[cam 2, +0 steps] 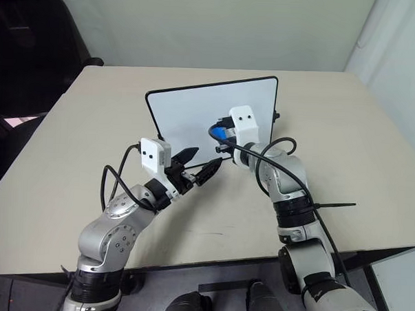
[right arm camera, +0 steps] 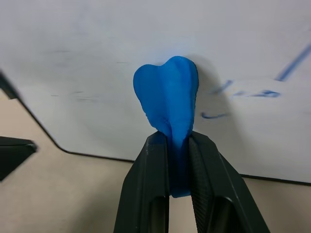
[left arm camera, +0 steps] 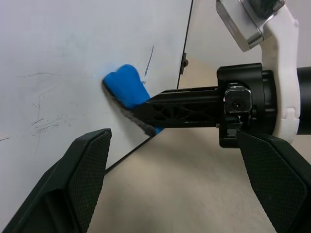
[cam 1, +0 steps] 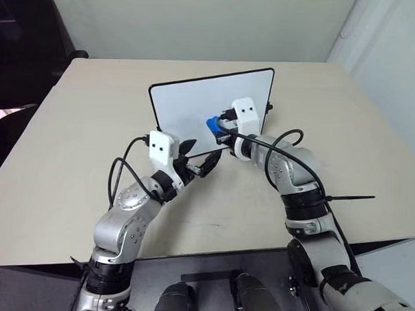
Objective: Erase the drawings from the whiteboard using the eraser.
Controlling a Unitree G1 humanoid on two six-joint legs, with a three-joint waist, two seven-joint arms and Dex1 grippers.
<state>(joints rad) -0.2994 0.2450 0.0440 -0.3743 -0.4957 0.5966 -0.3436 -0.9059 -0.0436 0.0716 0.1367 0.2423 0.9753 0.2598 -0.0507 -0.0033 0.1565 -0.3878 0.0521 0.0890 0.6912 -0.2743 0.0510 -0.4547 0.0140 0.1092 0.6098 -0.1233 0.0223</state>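
Right gripper (right arm camera: pixel 179 165) first: its two black fingers are squeezed tight on the eraser (right arm camera: pixel 167 94), the blue block bulging out past the tips and pressed flat against the whiteboard (cam 1: pixel 189 99). That contact sits low on the board's right half, close to the bottom edge. Just beside the eraser, a few short blue strokes of the drawings (right arm camera: pixel 255 92) remain on the white surface, with one longer slanted stroke further out. The right forearm reaches in from the right, wrist bent so the gripper angles slightly downward into the board, elbow low over the table (cam 1: pixel 70 142).

Over to the left gripper (cam 1: pixel 197 158): fingers spread wide, nothing between them, hovering just in front of the board's lower edge, pointing forward and toward the right arm. Its arm is bent, elbow tucked near the table's front edge.

The board itself stands tilted up on the beige table, near its middle.
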